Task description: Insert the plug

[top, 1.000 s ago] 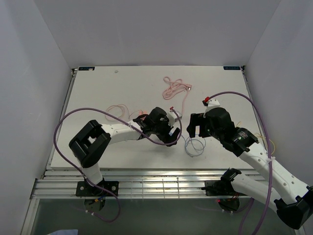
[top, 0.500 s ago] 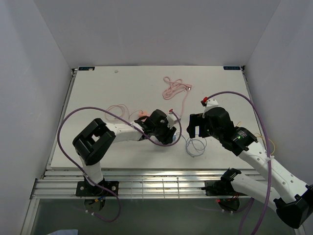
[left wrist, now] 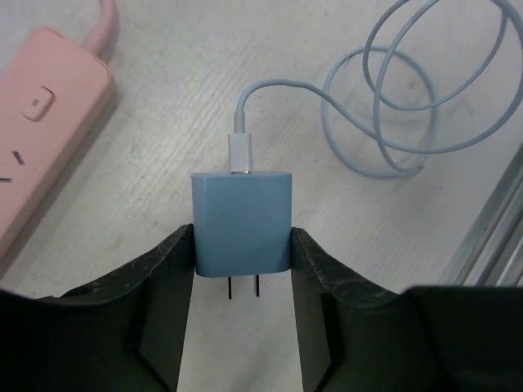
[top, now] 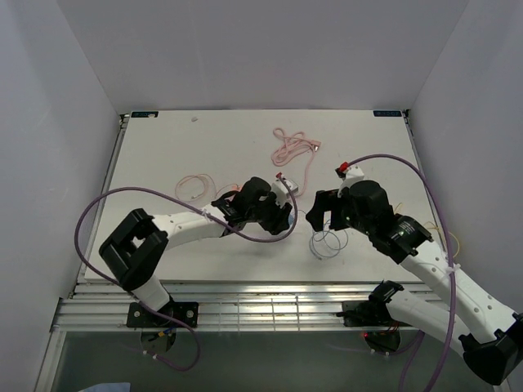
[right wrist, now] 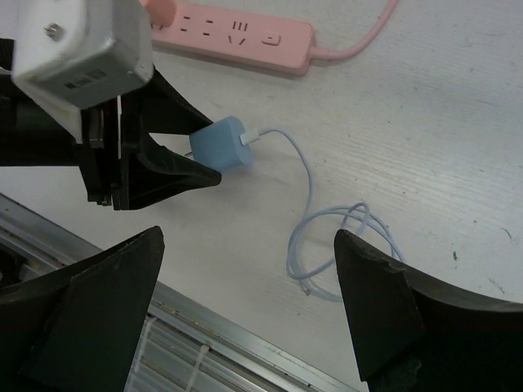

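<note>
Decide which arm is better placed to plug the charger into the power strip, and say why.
Left. The left pincer grips the blue charger, prongs exposed, with the pink power strip close beside it. The right pincer hangs open and empty.

Left claw (left wrist: 243,327) grips blue plug (left wrist: 242,222), prongs down.

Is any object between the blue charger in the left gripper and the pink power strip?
Nothing visible: only bare table lies between the blue charger and the pink power strip; the white cable trails the other way.
</note>
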`<state>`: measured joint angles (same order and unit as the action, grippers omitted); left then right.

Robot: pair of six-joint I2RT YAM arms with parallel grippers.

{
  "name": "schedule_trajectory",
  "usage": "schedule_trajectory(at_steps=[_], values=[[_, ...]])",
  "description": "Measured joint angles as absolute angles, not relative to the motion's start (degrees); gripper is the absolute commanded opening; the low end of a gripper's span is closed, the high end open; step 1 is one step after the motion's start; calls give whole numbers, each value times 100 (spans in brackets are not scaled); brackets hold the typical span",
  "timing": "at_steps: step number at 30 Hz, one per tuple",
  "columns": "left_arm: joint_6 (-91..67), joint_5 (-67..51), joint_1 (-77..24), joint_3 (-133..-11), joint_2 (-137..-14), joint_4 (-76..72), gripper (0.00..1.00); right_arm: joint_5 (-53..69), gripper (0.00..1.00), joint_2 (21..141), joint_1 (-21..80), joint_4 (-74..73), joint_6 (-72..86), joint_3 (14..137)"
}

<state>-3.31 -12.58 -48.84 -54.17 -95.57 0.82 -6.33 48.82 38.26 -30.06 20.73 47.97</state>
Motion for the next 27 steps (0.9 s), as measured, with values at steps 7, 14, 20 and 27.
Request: schedule_trajectory(at_steps=[7, 14, 20, 27], values=[[-449, -1264, -4884, -5336, -8272, -342, 6, -58, 90, 4532, 3824, -2502, 2410, 4663], [-419, -1291, -4954, -5286, -7653, -497, 6, 333, 90, 4202, 3824, -1837, 3085, 4582], [-338, -1258, -5083, -5286, -7585, -497, 6, 663, 90, 4329, 3824, -1341, 3479, 4569], [-296, -1129, -5151, -5286, -7570, -423, 6, 655, 98, 4633, 3809, -1090, 3900, 4410]])
